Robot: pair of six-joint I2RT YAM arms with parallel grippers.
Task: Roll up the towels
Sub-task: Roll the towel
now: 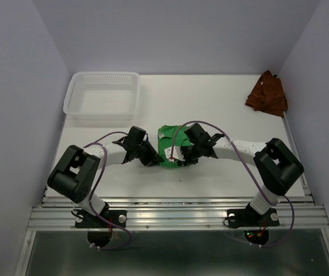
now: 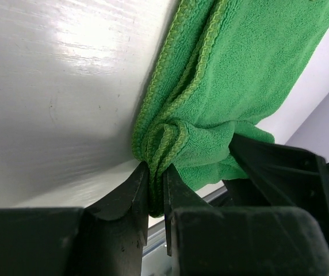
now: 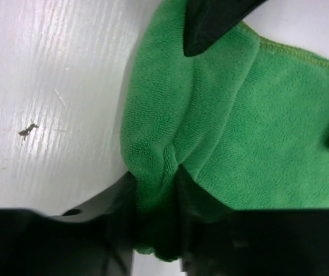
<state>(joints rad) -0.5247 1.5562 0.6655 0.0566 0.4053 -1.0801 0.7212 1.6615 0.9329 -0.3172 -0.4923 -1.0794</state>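
Observation:
The green towel [image 1: 167, 146] lies bunched in the middle of the table between both arms. My left gripper [image 1: 153, 160] is shut on the towel's folded near-left edge [image 2: 170, 132], with the hem pinched between its fingers [image 2: 138, 190]. My right gripper [image 1: 183, 158] is closing on the towel's near-right side [image 3: 210, 115], with a thick fold of cloth squeezed between its fingers [image 3: 124, 201]. The rust reddish-brown towel [image 1: 266, 94] lies crumpled at the far right corner, away from both grippers.
A white perforated basket [image 1: 102, 95] stands at the far left of the table. A small dark speck [image 3: 27, 130] marks the white surface near the right gripper. Pale walls close in the table on three sides.

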